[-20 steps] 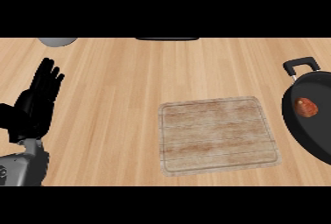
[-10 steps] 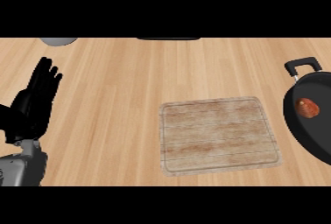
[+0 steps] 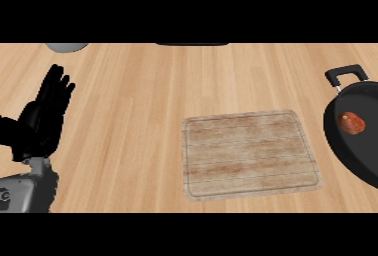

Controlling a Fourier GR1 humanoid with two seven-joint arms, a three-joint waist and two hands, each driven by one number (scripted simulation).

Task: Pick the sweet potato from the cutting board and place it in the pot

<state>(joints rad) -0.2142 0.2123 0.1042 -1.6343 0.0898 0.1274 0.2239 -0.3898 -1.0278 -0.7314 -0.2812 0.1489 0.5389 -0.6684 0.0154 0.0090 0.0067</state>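
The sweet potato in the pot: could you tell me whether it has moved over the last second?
No. The sweet potato lies at the same spot in the pot, just as far from the cutting board.

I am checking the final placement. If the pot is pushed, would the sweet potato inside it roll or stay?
The sweet potato looks rounded, so it would probably roll somewhat. It lies inside the black pot, whose rim should likely contain it. Only part of the pot shows, so I cannot judge tipping.

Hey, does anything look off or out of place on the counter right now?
Nothing stands out. The sweet potato lies inside the pot at the right edge, the cutting board sits flat, and the left hand rests open at the left.
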